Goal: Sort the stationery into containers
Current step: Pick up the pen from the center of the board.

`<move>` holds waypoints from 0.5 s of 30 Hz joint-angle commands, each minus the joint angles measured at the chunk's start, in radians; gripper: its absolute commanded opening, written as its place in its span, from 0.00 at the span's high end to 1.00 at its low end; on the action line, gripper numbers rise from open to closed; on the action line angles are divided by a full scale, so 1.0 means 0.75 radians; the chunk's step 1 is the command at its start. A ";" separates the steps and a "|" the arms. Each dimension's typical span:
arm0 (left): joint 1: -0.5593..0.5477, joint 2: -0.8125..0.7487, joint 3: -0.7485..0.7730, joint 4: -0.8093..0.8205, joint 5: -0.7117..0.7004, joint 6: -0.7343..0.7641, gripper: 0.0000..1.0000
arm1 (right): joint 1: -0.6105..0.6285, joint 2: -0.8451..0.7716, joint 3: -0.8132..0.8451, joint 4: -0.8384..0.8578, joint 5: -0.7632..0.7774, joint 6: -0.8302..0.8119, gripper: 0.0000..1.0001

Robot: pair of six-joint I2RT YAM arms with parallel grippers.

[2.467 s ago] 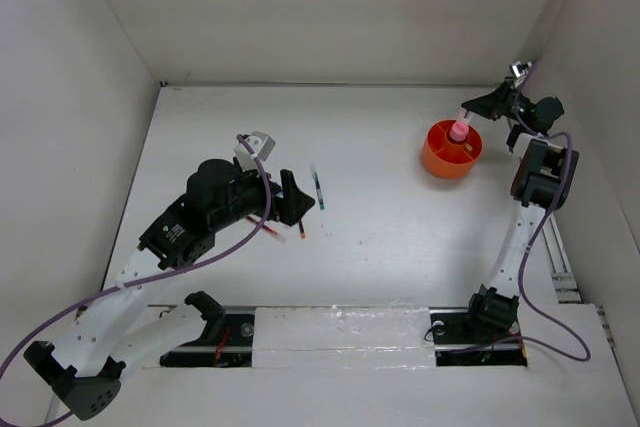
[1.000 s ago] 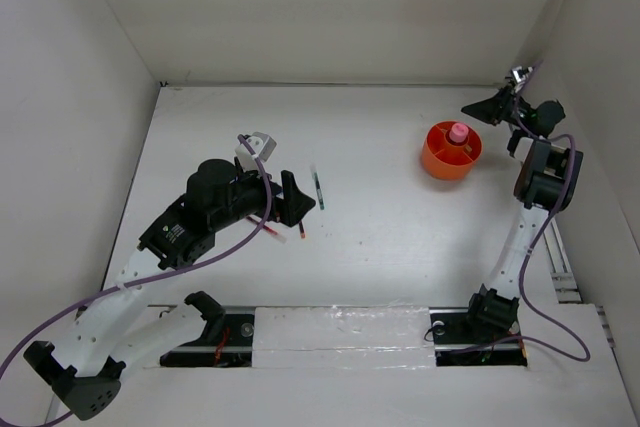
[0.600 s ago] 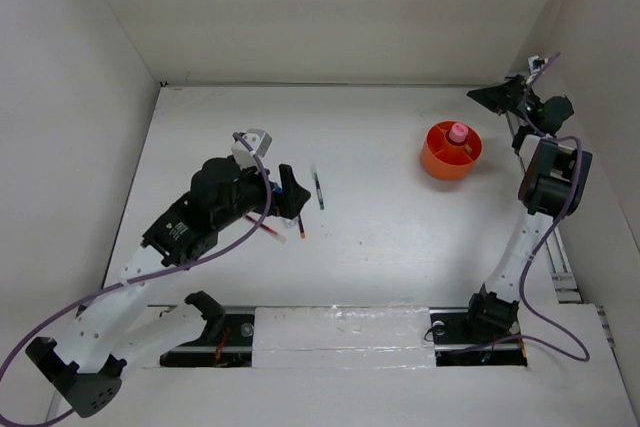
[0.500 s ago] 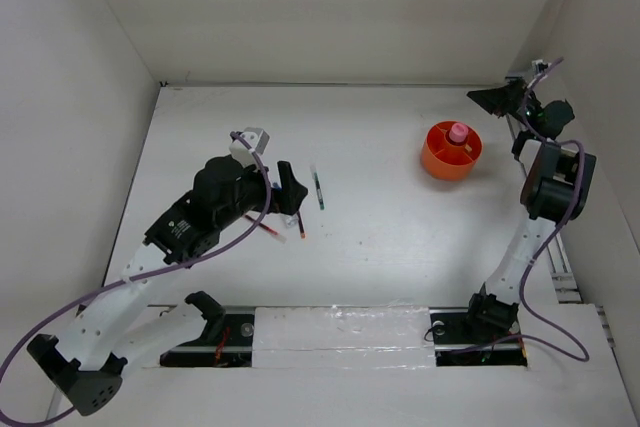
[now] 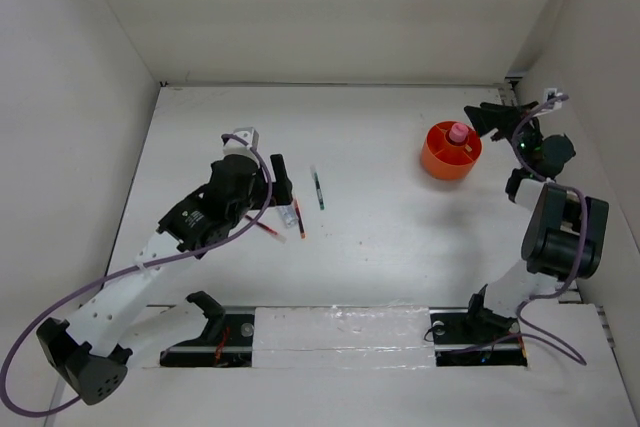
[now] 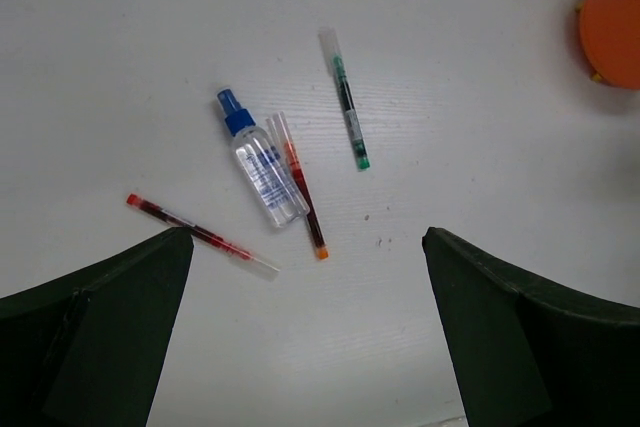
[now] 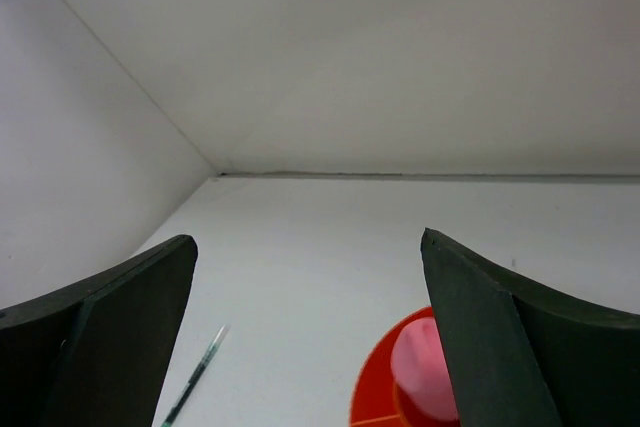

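- My left gripper stands wide, holding nothing, over the clear bottle and a red pen.
- My right gripper gapes empty just beside the orange tub; the pink-capped cylinder stands inside it.

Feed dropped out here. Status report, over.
Left gripper, right gripper open, empty. Pink-capped cylinder in orange tub. Bottle, red pens, green pen on table. Nothing blocking.

White counter, I log on it: orange tub; dark green pen; clear blue-capped bottle seemingly touching one red pen; second red pen nearby.
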 commanded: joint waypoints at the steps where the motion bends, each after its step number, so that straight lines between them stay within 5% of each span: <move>1: 0.006 -0.034 0.033 -0.020 -0.121 -0.063 0.00 | 0.061 -0.153 -0.136 0.300 0.138 -0.098 0.00; 4: 0.006 -0.034 0.045 -0.061 -0.198 -0.096 0.00 | 0.235 -0.327 -0.217 -0.082 0.333 -0.314 0.00; 5: 0.006 -0.017 0.045 -0.061 -0.241 -0.108 0.00 | 0.395 -0.480 -0.218 -0.379 0.541 -0.499 0.00; 6: 0.006 -0.017 0.045 -0.082 -0.262 -0.131 0.00 | 0.397 -0.564 -0.218 -0.550 0.689 -0.594 0.00; 8: 0.006 -0.003 0.060 -0.100 -0.294 -0.149 0.00 | 0.717 -0.809 -0.218 -0.794 1.054 -0.782 0.00; 10: 0.006 -0.003 0.060 -0.117 -0.323 -0.168 0.00 | 1.051 -0.920 -0.230 -1.011 1.599 -0.830 0.00; 12: 0.006 0.021 0.072 -0.133 -0.364 -0.198 0.00 | 1.235 -0.966 -0.134 -1.245 1.913 -0.889 0.00; 15: 0.006 0.058 0.086 -0.159 -0.378 -0.211 0.00 | 1.468 -0.935 0.032 -1.457 2.037 -0.939 0.00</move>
